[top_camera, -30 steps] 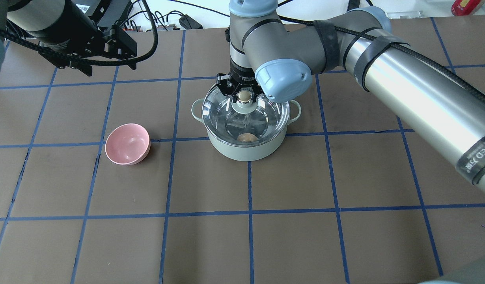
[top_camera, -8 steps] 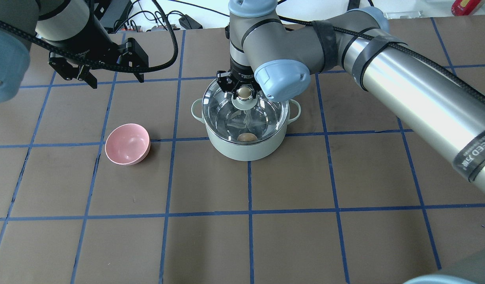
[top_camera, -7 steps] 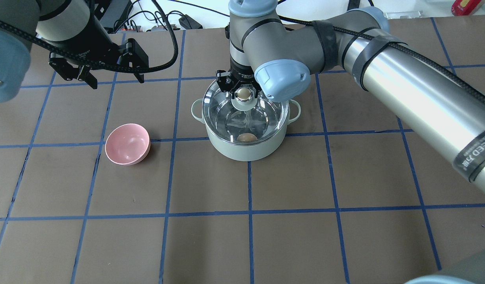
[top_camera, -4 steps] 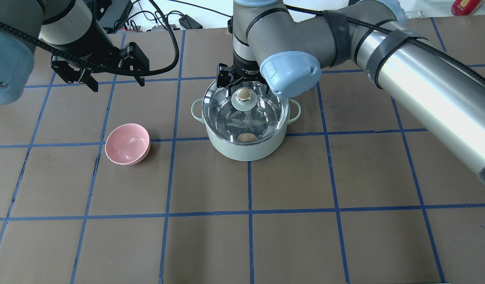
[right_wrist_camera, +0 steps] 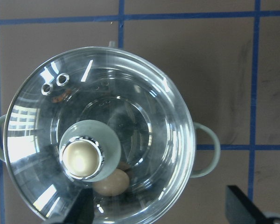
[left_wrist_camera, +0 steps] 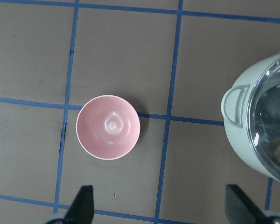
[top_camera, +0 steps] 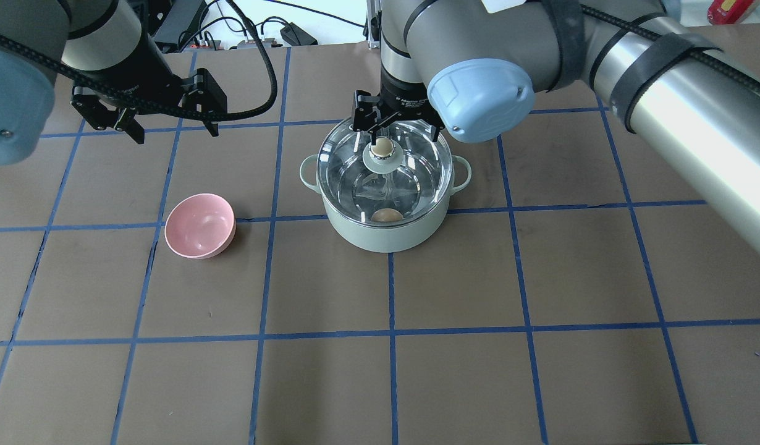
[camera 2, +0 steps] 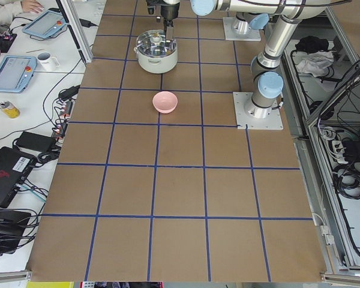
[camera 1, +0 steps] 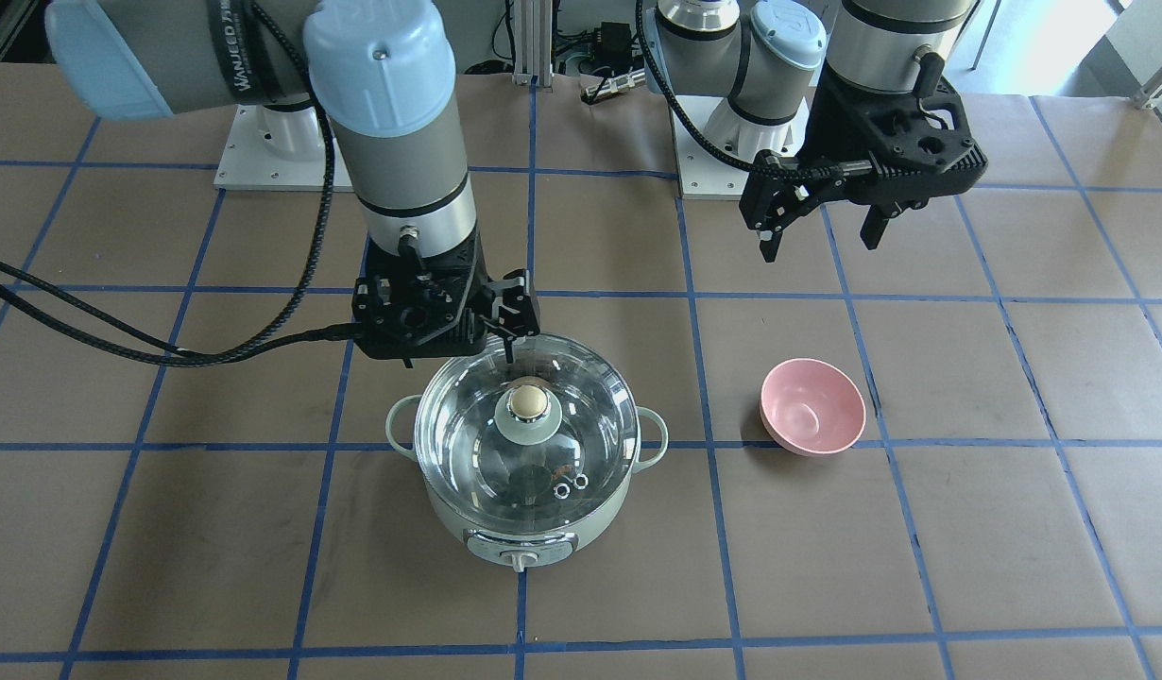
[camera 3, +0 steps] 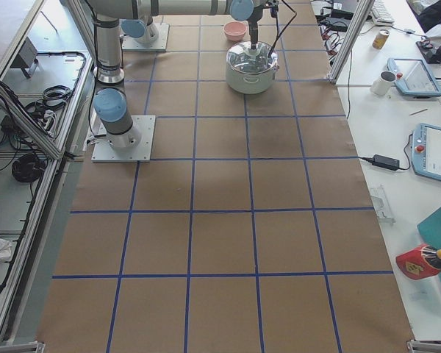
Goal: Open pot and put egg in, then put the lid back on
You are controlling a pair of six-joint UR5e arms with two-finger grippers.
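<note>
**Lid on the pot, both tools spread**

In the overhead view the right arm points straight down at upper centre. The right tool (top_camera: 397, 130) is spread above the glass lid (top_camera: 417, 179), which sits on the mint-green pot (top_camera: 386, 238) with the egg (top_camera: 387, 216) inside. The left tool (top_camera: 175, 128) hovers spread at upper left.

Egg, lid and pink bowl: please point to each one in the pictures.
egg (right_wrist_camera: 111, 182), right wrist view, on its shell, seen through the glass.
lid (camera 1: 527, 430), front-facing view, on its pale green centre disc.
pink bowl (left_wrist_camera: 108, 127), left wrist view, on its inner bottom.
</note>
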